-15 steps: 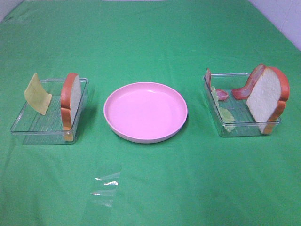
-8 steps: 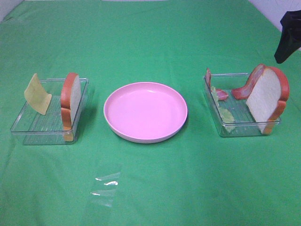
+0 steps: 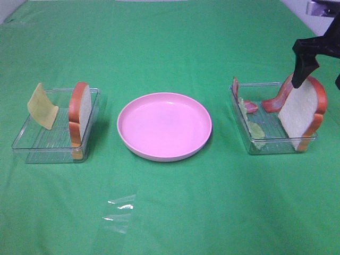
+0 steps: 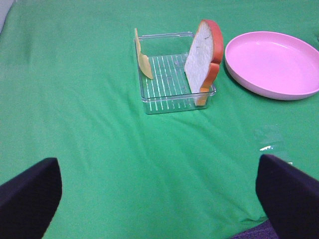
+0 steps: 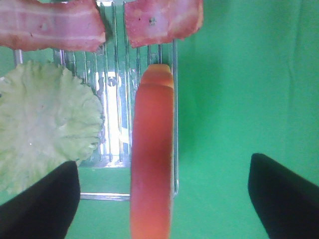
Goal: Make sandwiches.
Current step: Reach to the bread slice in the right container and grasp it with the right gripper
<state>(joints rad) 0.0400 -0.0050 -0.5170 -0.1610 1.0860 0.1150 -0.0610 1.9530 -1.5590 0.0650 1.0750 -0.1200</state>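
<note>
From above, the right gripper (image 3: pixel 320 74) is seen spread over the right bread (image 3: pixel 302 111), beside lettuce (image 3: pixel 256 129) and bacon (image 3: pixel 276 98); at the left wrist, the left gripper (image 4: pixel 159 199) is shown spread, well apart from left bread (image 4: pixel 201 55) and cheese (image 4: pixel 143 62); at the right wrist, the right bread is framed between parted fingers (image 5: pixel 40 204)

A green cloth (image 3: pixel 170 48) with soft wrinkles lies spread all over. At the far right corner, a pale bit of wall or floor (image 3: pixel 319 24) shows.
</note>
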